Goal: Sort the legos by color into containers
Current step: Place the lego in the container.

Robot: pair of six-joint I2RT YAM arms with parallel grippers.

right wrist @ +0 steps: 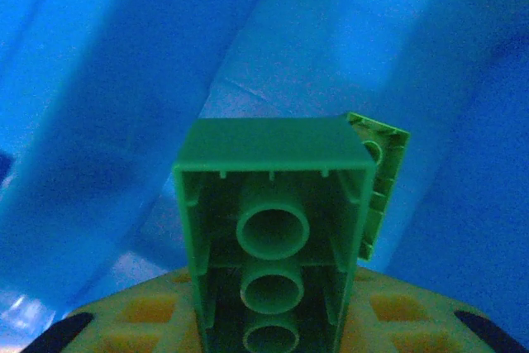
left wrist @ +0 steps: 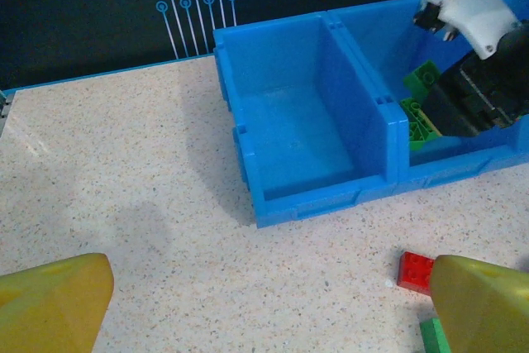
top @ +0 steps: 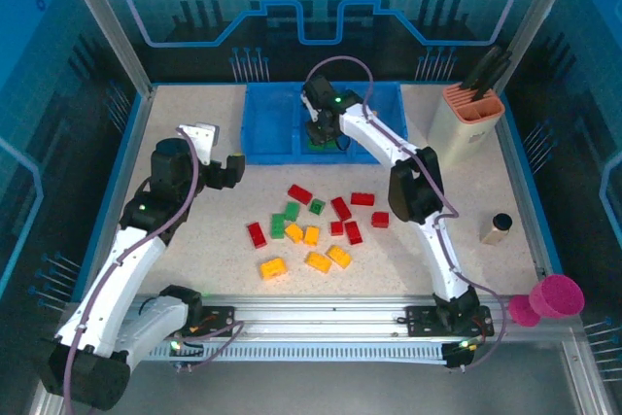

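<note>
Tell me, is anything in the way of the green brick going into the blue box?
Nothing visible is. The right end effector holds the green brick down inside the middle compartment, with bare blue plastic beyond it. Just beside it sits another green brick, off to one side.

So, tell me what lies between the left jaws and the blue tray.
Bare speckled table, per the left wrist view, right up to the blue tray's empty left compartment. A red lego lies aside, beside one yellow fingertip.
</note>
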